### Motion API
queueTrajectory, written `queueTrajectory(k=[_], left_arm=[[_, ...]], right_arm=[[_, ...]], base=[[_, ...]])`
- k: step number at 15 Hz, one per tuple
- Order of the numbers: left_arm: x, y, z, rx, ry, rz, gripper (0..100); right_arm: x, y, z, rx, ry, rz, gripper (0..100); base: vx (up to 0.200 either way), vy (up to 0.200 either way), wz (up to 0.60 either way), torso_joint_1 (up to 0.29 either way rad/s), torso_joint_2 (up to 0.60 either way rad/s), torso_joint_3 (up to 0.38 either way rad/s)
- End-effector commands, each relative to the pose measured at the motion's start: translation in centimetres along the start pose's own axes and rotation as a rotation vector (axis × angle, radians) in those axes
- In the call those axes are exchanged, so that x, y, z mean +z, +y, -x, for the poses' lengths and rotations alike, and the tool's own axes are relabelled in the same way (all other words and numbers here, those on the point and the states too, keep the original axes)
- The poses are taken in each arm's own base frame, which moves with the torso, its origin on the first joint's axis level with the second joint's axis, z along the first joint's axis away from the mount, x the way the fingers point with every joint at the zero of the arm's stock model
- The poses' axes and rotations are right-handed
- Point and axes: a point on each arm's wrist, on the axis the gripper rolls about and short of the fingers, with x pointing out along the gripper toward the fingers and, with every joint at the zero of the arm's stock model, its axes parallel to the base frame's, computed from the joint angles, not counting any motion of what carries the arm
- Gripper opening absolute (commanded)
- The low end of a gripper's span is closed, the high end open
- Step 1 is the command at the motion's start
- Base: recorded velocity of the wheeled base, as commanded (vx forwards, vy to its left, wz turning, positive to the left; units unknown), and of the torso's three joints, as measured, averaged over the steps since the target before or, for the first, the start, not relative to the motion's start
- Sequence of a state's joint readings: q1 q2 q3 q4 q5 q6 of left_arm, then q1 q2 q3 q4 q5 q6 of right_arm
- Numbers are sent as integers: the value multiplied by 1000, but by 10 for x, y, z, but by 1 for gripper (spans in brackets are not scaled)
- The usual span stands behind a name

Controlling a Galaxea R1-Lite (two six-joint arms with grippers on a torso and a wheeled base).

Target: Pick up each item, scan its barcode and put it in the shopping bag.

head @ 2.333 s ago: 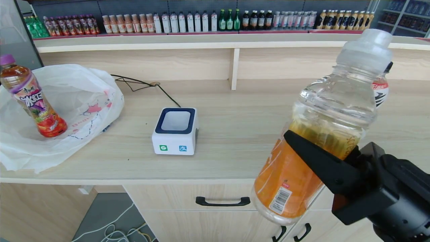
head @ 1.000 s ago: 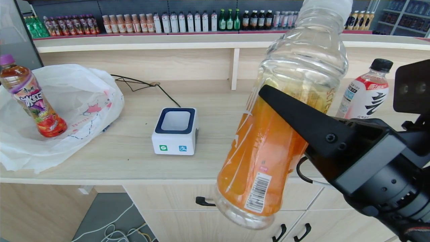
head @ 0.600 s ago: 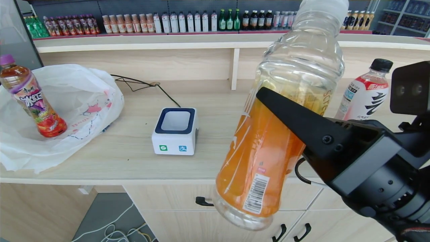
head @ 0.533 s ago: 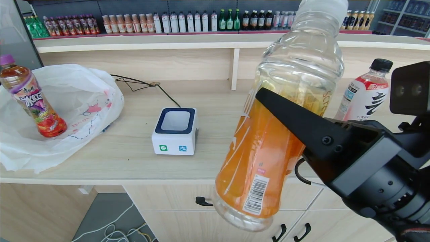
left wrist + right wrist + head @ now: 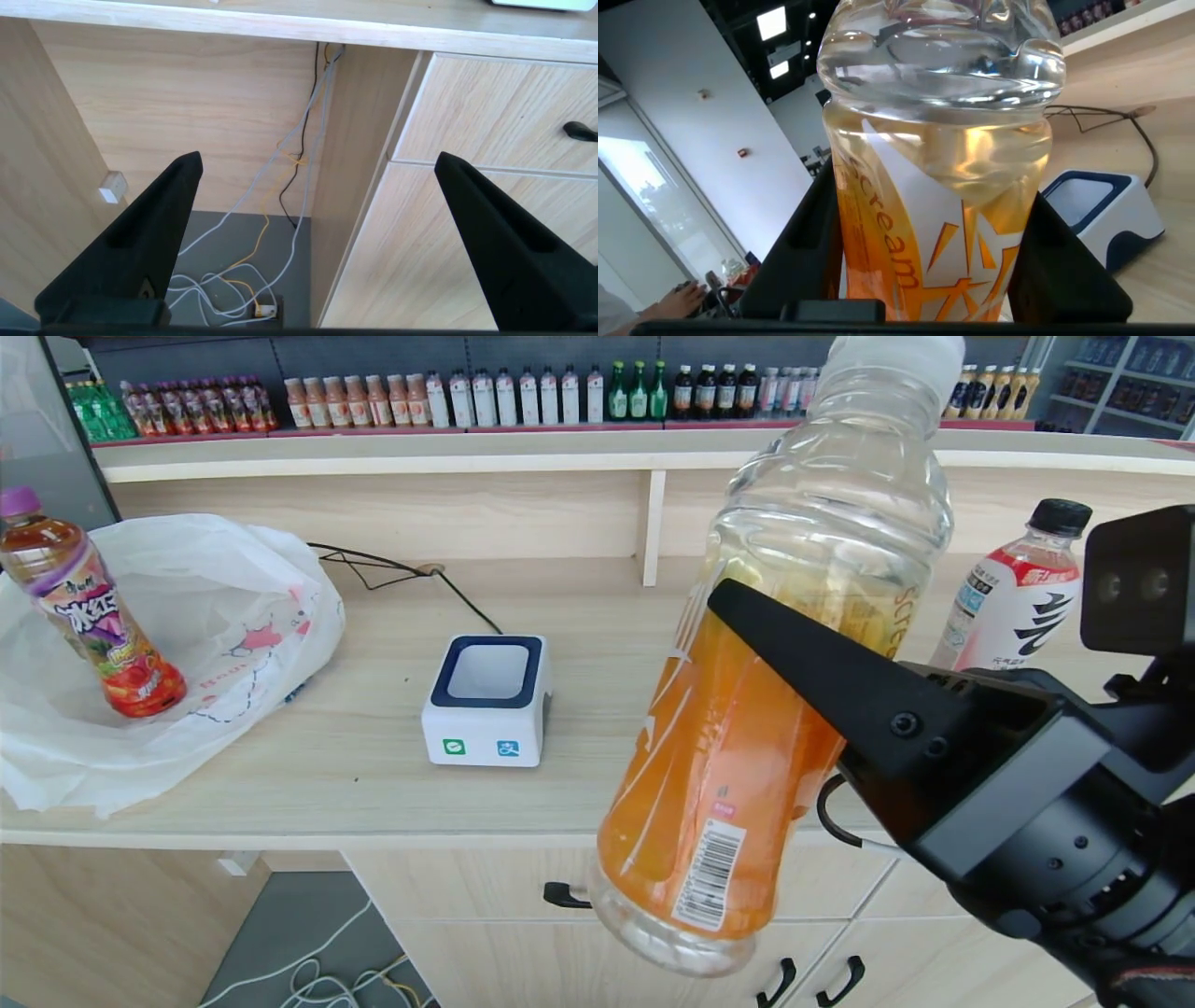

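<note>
Head view: right pincer [image 5: 747,616] clamped on orange drink bottle [image 5: 738,775], held up in the air close to the camera, tilted w/ cap end up and away and base low. One black finger [image 5: 822,681] lies across the front of the bottle at the liquid line; the other is hidden behind it. Barcode [image 5: 709,875] sits near the base, facing the camera. Bottle + arm block much of the right half of the surface [image 5: 355,775]. Scanner [image 5: 487,698], white box w/ dark-framed window on top, sits mid-surface, well apart from the held bottle; black cable [image 5: 401,569] runs from behind it to the back wall. Shopping bag [image 5: 233,616], white plastic, lies crumpled at the left end, w/ a tea bottle [image 5: 89,611] (purple cap) leaning in its opening. White bottle w/ black cap [image 5: 1013,597] stands upright on the right, behind the arm. Raised ledge at the back, then a shelf row of drinks [image 5: 560,392]. Drawer handles [image 5: 560,896] below the front edge. Left wrist view: left pincer [image 5: 318,161] spread wide, nothing between the fingers, hanging below surface level facing the open recess under it; loose cables [image 5: 234,280] on the floor there, drawer front [image 5: 486,112] beside it. Right wrist view: orange bottle squeezed between both fingers, label facing the camera, clear neck part above; scanner and its cable on the surface beyond.
</note>
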State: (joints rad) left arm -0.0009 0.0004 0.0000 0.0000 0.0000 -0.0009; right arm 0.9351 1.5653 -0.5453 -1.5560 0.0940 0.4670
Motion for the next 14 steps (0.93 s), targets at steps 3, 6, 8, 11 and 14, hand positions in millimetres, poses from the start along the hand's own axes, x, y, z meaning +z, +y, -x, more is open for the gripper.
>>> queueTrajectory(k=[3, 6, 8, 11, 14], left_arm=[[0, 0, 0, 1, 0, 1, 100], [0, 0, 0, -1, 0, 1, 100], [0, 0, 0, 1, 0, 1, 100], [0, 0, 0, -1, 0, 1, 100], [0, 0, 0, 1, 0, 1, 100]], right_arm=[[3, 2, 1, -1, -12, 63, 0], [-2, -1, 2, -33, 0, 130, 0], [-5, -4, 1, -69, 5, 191, 0], [-12, -9, 1, -153, 50, 324, 0], [-15, -15, -3, -291, 59, 448, 0]], base=[[0, 0, 0, 0, 0, 0], [0, 0, 0, 0, 0, 0], [0, 0, 0, 0, 0, 0], [0, 0, 0, 0, 0, 0], [0, 0, 0, 0, 0, 0]])
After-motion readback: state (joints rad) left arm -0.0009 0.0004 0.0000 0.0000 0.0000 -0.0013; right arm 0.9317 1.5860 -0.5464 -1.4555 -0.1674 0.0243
